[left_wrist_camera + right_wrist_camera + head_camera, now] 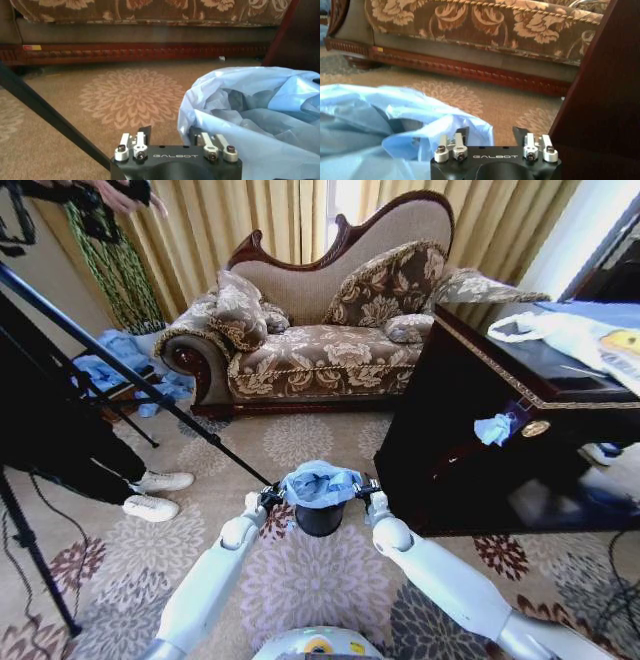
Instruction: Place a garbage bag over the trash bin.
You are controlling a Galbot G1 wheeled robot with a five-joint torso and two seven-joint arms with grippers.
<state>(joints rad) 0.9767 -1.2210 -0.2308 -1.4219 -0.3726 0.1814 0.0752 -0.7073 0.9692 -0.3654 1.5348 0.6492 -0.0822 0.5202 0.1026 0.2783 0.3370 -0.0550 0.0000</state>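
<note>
At lower centre of the head view the bin (320, 520) stands on the carpet, the bag (319, 483) draped over its mouth and bunched inside. The left end effector (270, 498) and right end effector (367, 492) flank the rim, each with jaws parted and the bag's edge between them, the film just beside their fingers in the wrist views. To finish well, I judge the edges should be drawn evenly down both sides, gently, since thin film may tear or slip.
</note>
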